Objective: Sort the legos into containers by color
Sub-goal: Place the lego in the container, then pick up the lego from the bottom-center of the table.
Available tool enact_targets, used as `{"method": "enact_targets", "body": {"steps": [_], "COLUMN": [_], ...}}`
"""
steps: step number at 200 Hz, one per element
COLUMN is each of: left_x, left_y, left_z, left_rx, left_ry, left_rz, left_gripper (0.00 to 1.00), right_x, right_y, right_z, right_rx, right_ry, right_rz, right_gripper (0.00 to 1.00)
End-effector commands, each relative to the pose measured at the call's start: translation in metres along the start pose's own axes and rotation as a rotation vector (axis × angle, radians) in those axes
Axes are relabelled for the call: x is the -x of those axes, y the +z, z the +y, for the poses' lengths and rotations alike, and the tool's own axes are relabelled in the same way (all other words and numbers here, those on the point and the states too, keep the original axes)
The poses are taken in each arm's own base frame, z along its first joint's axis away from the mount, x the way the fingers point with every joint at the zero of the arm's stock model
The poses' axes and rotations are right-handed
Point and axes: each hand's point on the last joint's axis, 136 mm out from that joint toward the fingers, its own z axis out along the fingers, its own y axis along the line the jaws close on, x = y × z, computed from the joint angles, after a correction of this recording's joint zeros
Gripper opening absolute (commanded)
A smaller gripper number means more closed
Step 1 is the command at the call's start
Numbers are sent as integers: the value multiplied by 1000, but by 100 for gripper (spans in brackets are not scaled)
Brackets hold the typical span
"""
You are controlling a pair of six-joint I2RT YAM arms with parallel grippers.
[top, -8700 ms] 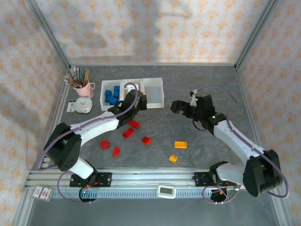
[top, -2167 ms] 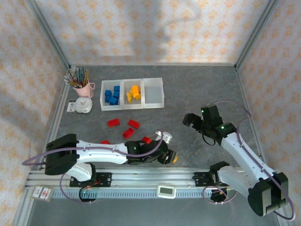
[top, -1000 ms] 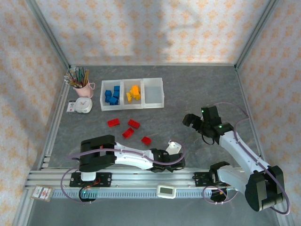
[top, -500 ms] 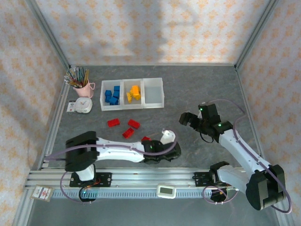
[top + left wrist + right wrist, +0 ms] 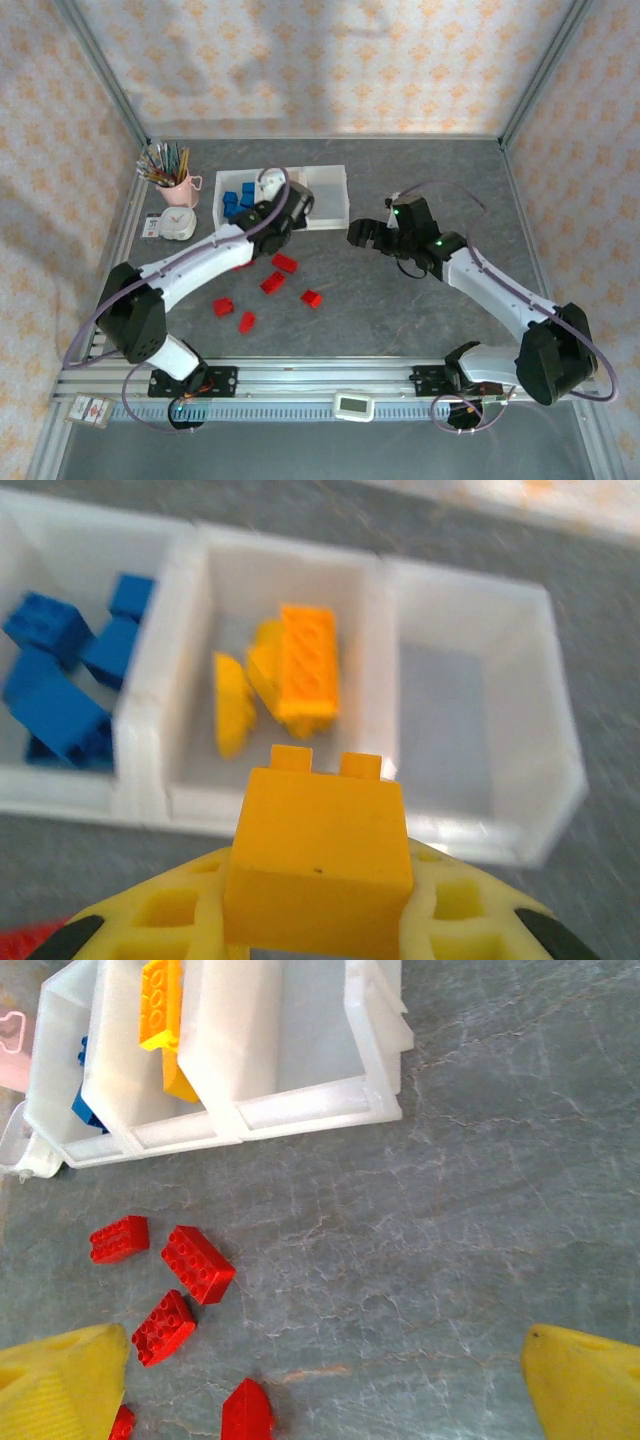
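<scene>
My left pincer (image 5: 318, 935) is clamped on one yellow brick (image 5: 318, 865), which hangs just short of the near wall of the tray (image 5: 383, 660), in line with the middle one of its three bins. Two studs show on the brick's far edge, pointing toward the tray. It looks about as wide as it is deep, so I cannot name a long axis.

In the middle bin I make out three loose yellows (image 5: 232, 702). The long one (image 5: 308, 670) lies studs up, with its long axis running from the near wall to the far wall. The left bin holds four or five blues (image 5: 55, 715), too blurred to count for certain.

My right pincer (image 5: 322, 1370) is spread wide and grips nothing, hovering over the table (image 5: 480, 1260) right of the tray. From overhead I count five reds (image 5: 285, 263) on the table near the tray and clear of my left arm. In my right wrist view, the biggest red lies studs up, its long axis diagonal to the tray's front wall.
</scene>
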Motion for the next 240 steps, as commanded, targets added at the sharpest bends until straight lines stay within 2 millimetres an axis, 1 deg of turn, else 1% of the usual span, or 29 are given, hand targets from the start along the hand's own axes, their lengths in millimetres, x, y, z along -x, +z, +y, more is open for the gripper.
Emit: {"method": "enact_targets", "body": {"steps": [1, 12, 25, 43, 50, 53, 55, 57, 64, 82, 100, 118, 132, 146, 152, 156, 168, 183, 205, 219, 240], "left_x": [24, 33, 38, 39, 39, 43, 37, 35, 36, 42, 50, 52, 53, 60, 59, 67, 69, 69, 61, 52, 28], "left_y": [31, 47, 67, 94, 102, 103, 110, 113, 120, 125, 123, 124, 120, 109, 106, 94, 79, 60, 31, 11, -16], "left_z": [6, 9, 12, 15, 19, 20, 22, 23, 26, 28, 27, 25, 25, 28, 30, 30, 29, 31, 39, 43, 50], "left_rx": [21, 44, 62, 75, 94, 98, 110, 114, 118, 116, 114, 99, 99, 100, 102, 88, 54, 15, -21, -44, -82], "left_ry": [36, 40, 38, 30, 27, 21, 25, 26, 21, 11, 11, 13, 20, 12, 10, -2, -17, -35, -47, -45, -56], "left_rz": [-2, -1, 11, 49, 56, 53, 68, 74, 79, 79, 57, 70, 76, 59, 60, 38, 25, 18, 20, 17, 31], "left_gripper": [23, 24, 24, 26, 27, 27, 27, 28, 30, 44, 51, 57, 59, 60, 60, 60, 61, 63, 65, 67, 70], "right_x": [18, 17, 17, 15, 15, 15, 14, 14, 14, 14, 13, 13, 12, 11, 10, 8, 4, -5, -22, -35, -59], "right_y": [2, 5, 8, 14, 15, 16, 17, 17, 18, 21, 24, 27, 28, 29, 29, 30, 32, 35, 41, 46, 55], "right_z": [13, 11, 10, 10, 9, 8, 9, 9, 9, 11, 13, 16, 17, 20, 21, 22, 26, 32, 42, 46, 49], "right_rx": [20, 13, 8, 7, 4, 3, 4, 3, 4, 8, 13, 15, 11, 7, 5, 3, -7, -14, -29, -45, -55], "right_ry": [-7, -6, -6, -7, -6, -8, -8, -9, -9, -12, -22, -31, -46, -69, -83, -92, -127, -176, -264, -317, -383], "right_rz": [-52, -48, -43, -30, -28, -26, -23, -23, -18, -13, -6, 3, 8, 13, 17, 22, 29, 59, 93, 110, 149], "right_gripper": [100, 100, 100, 100, 100, 100, 100, 100, 100, 100, 100, 100, 100, 100, 100, 100, 100, 100, 99, 100, 100]}}
